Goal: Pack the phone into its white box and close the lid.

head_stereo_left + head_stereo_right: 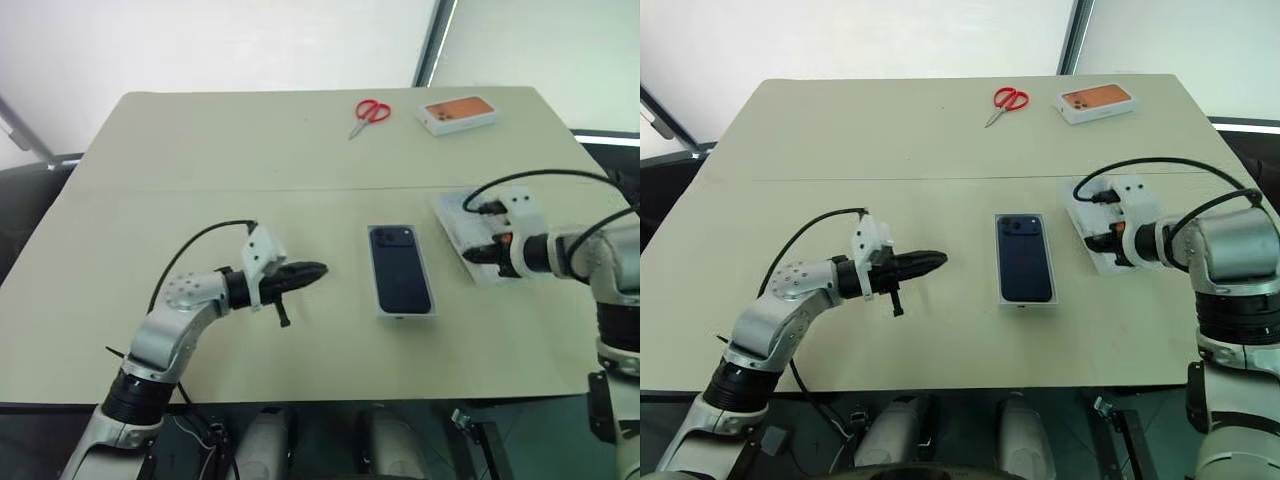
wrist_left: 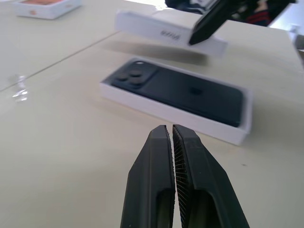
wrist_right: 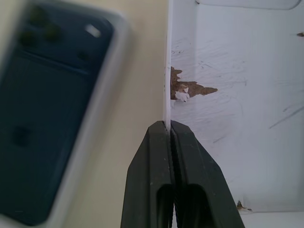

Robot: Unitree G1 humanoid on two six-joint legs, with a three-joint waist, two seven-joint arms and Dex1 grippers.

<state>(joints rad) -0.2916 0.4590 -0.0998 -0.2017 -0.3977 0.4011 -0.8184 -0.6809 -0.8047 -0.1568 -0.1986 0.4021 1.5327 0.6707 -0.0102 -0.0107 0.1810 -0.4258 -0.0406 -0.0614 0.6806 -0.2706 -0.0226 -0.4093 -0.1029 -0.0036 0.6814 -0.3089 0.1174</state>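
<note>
Black fingers of the left tool point(image 1: 305, 271) are pressing flat together, holding nothing, and pointing across the tabletop point(image 1: 200, 150) toward the packing spot; it is sitting well apart from the work, likely so the other arm has room. Mid-tabletop, the phone point(image 1: 401, 268) is lying back-up inside the white box point(image 2: 142, 102), camera cluster at the far end, so the packing half looks done and only the cover remains. Just to the right, the right tool point(image 3: 169, 130) is pinching one thin wall of the lid point(image 3: 237, 95), which is sitting inner face up, pale and scuffed. Gripping the edge rather than the flat face probably suits lifting and flipping it over the box. Farther back, red scissors point(image 1: 370, 114) and an orange-topped white box point(image 1: 458, 113) are resting near the far edge, uninvolved.
</note>
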